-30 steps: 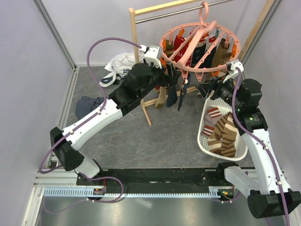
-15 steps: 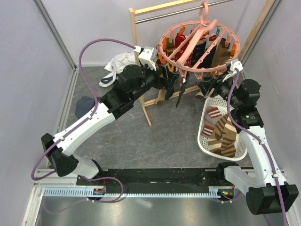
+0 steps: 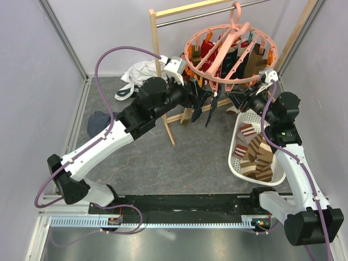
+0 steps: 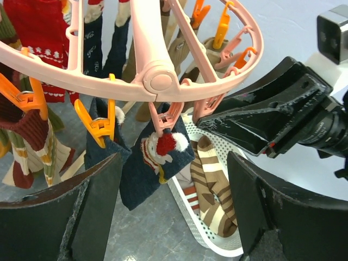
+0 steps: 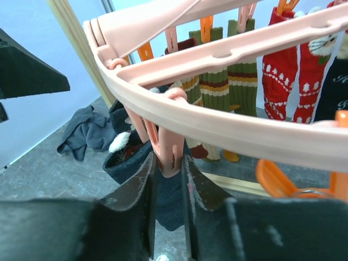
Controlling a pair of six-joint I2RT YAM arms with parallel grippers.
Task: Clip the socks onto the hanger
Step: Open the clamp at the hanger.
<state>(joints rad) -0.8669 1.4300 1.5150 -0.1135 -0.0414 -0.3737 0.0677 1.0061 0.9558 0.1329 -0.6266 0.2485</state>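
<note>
Right, both arms are up at the hanger (image 3: 223, 51), which hangs by its hook (image 3: 236, 15) from the bar (image 3: 201, 17) of the wooden rail (image 3: 157, 49) at the back. All round the ring I see socks (image 5: 215, 81) dangling from clips: green-striped, red with white figures, navy, tan.

On my left wrist feed the left gripper (image 4: 174, 157) is spread wide, one finger low at each side of the frame, and it grips nothing. Between those fingers, but clear of both, hangs a navy sock (image 4: 142, 182) with a red-and-white figure on it, caught at the top by the centre clip (image 4: 163, 117). Just beside that, an orange clip (image 4: 99, 137) bites another dark sock.

Over on the right wrist feed, the right gripper (image 5: 168, 160) is drawn in narrow and pinches a pink clip (image 5: 169, 147) under the ring's rim, a finger pressed to each side. That one is the neighbour of the centre clip. Dark fabric sits behind and below it, and I cannot tell whether it is clipped there.

From above, the two grippers sit close together under the near edge of the ring, left arm reaching in from the left, right arm from the right. Below the right arm a white basket (image 3: 235, 163) stands on the floor with brown striped socks (image 3: 260, 155) lying in it.
</note>
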